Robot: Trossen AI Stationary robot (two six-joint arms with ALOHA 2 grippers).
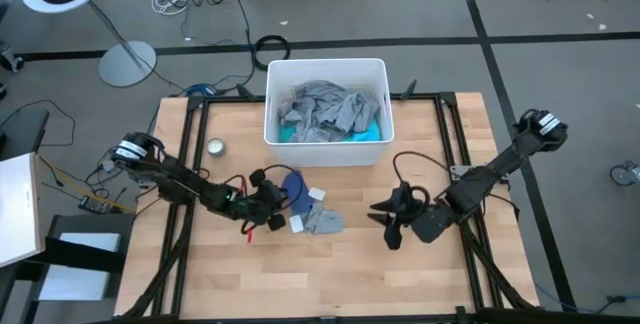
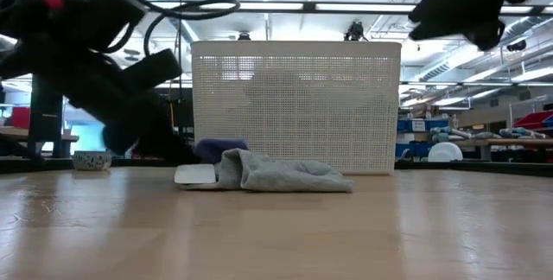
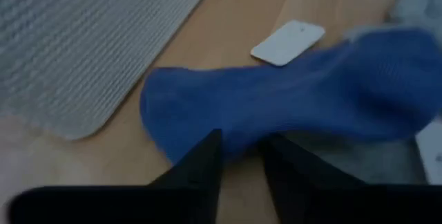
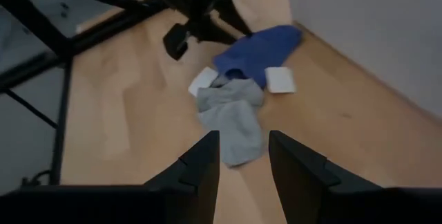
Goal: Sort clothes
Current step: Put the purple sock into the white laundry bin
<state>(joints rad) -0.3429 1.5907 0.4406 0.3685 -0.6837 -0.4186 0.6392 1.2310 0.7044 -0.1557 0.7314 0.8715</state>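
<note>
A small blue sock (image 1: 294,190) lies flat on the wooden table in front of the white bin (image 1: 272,104). A small grey sock (image 1: 324,222) lies beside it toward the near edge. A grey shirt (image 1: 325,107) lies on a turquoise garment (image 1: 372,132) inside the bin. No navy-black garment shows. My left gripper (image 1: 273,204) is low at the blue sock's left edge (image 3: 207,124), fingers slightly apart. My right gripper (image 1: 392,220) is open and empty above the table, right of the socks, and sees them ahead (image 4: 235,113). My left gripper's fingertips (image 3: 213,141) stand at the blue sock's edge (image 3: 238,137), coming down at a slant from the table's left. I cannot tell whether they touch it. The sock lies on the table.
Two small white tags (image 1: 317,194) (image 1: 297,224) lie by the socks. A small round metal tin (image 1: 216,147) stands at the far left. The bin's perforated wall (image 2: 294,107) rises just behind the socks. Bare wood lies toward the near edge.
</note>
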